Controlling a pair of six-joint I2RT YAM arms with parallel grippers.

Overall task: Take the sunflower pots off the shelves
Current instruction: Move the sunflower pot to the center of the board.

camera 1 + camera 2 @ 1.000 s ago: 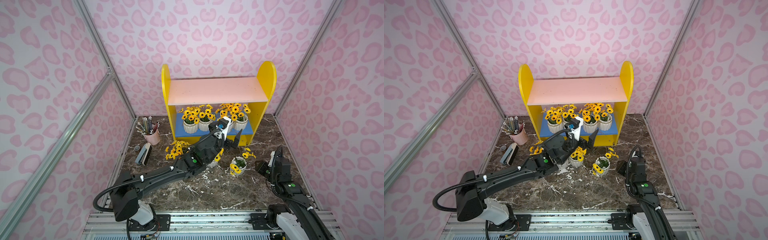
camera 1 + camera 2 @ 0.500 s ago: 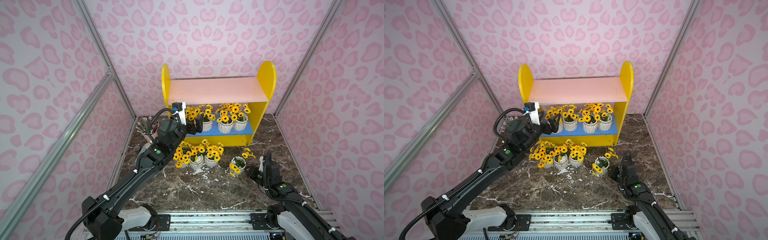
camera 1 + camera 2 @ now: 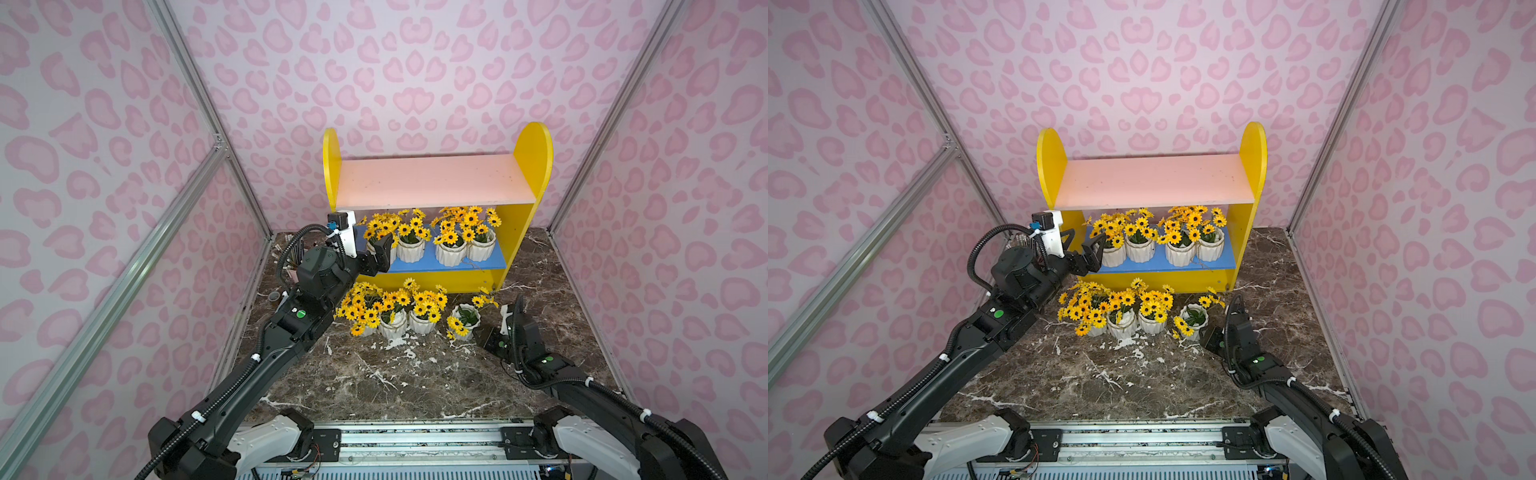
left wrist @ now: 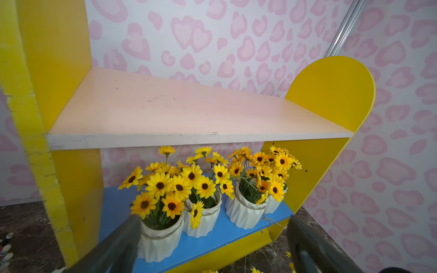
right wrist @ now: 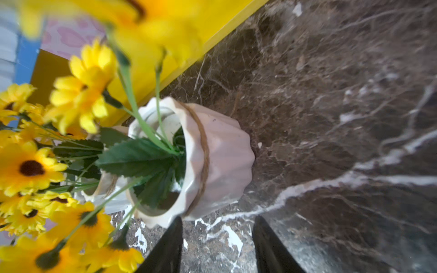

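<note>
Both empty: left jaws wide beside shelf pot (image 4: 160, 238), right jaws part-open.

Bright, even, diffuse light, with a soft shadow under the shelves' (image 3: 432, 183) top board. Top views sharp, with wide-angle bowing at the edges. Right wrist: sunflower pot (image 5: 220, 160) fairly sharp, nearest blooms (image 5: 151, 21) heavily blurred. Left wrist: left tool (image 4: 214, 222) out of focus.

The left fingers (image 4: 113, 250) have swung left from mid-shelf to the shelves' (image 3: 432, 183) leftmost pot (image 4: 160, 241).
</note>
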